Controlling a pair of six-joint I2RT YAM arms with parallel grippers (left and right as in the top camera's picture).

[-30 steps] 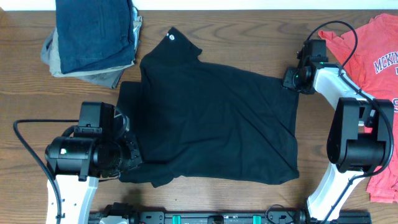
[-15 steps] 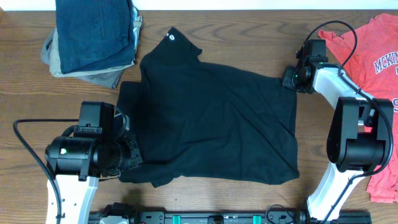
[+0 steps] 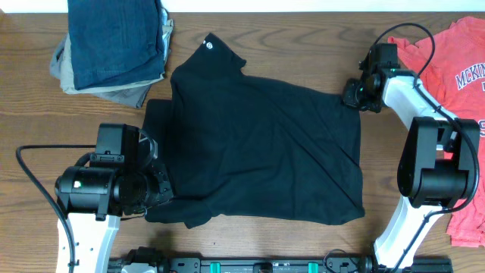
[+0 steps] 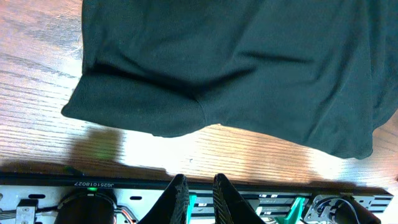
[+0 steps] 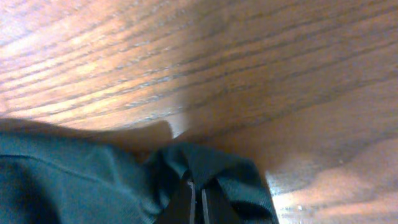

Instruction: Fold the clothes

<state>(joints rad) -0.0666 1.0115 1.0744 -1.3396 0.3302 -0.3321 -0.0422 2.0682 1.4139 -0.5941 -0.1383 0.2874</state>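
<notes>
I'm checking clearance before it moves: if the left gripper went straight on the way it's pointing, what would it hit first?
Probably the near edge of the black T-shirt: the left gripper points at it across a bare strip of table, with nothing between. Its height is unclear, so it could touch wood first.

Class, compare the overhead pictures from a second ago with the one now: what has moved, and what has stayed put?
The right claw, shut on the black T-shirt's far right corner, has crept slightly left and toward the table's far edge. The left claw, the folded stack and the coral-red T-shirt stayed as they were.
</notes>
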